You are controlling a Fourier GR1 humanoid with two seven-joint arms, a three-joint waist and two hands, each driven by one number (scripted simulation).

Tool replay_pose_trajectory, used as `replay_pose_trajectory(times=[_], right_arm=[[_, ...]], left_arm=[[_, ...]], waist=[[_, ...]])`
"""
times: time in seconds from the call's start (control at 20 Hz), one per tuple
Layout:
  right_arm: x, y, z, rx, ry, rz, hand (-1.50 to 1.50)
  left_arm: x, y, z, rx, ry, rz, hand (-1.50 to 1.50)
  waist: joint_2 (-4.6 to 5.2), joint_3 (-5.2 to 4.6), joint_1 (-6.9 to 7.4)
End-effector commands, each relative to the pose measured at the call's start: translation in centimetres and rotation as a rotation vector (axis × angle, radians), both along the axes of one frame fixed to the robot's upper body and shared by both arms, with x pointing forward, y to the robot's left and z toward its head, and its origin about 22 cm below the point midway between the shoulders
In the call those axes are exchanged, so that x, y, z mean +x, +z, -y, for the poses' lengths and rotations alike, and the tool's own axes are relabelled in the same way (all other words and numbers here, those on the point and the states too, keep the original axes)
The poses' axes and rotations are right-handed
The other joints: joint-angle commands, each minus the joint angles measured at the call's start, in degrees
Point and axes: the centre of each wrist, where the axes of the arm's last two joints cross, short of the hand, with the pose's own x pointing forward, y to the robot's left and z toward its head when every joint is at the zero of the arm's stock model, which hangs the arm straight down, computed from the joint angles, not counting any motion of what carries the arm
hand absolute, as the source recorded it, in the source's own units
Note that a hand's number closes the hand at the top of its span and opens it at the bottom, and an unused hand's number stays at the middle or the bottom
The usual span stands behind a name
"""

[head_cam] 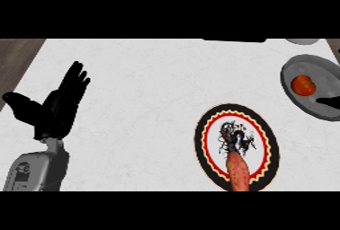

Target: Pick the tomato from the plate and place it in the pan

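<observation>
A red-orange tomato lies inside the grey pan at the right edge of the counter. The round plate, with a black, red and yellow rim, sits at lower centre-right. On it lies a long orange-red vegetable that reaches towards the lower edge. My left hand rests open at the left, fingers up, far from both plate and pan. A black shape juts in from the right edge over the pan, just below and right of the tomato. It looks like part of my right hand, but little of it shows.
The white marble counter spans the view, with a dark wood strip along its left side. A grey object peeks in at the top right corner.
</observation>
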Motion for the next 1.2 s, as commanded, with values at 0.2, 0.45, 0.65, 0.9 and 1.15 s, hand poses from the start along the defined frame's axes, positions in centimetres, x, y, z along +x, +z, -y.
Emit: replay_pose_trajectory(times=[0.2, 0.45, 0.65, 0.9, 1.15], right_arm=[[-3.8, 2.1, 5.3, 0.395, -0.017, 0.137, -1.50], [-8.3, 2.9, 9.3, 0.505, 0.063, 0.147, -1.50], [-11.5, 2.0, 11.1, 0.614, 0.114, 0.132, -1.50], [-12.4, 2.2, 11.7, 0.578, 0.111, 0.128, -1.50], [-13.8, 2.5, 12.6, 0.554, 0.103, 0.122, -1.50]], left_arm=[[-1.0, -1.0, -1.0, 0.004, 0.029, -0.009, 0.00], [-1.1, -1.6, -0.5, 0.006, 0.044, -0.009, 0.00], [-1.7, -1.4, -1.0, 0.000, 0.032, -0.030, 0.00], [-1.2, -1.4, -1.1, -0.002, 0.041, -0.013, 0.00], [-1.4, -1.0, -1.4, -0.003, 0.040, -0.015, 0.00]], waist=[[-0.15, 0.06, -0.92], [-0.21, 0.15, -1.99], [-0.65, 0.31, -2.37], [-0.38, 0.24, -2.26], [-0.65, 0.21, -2.35]])
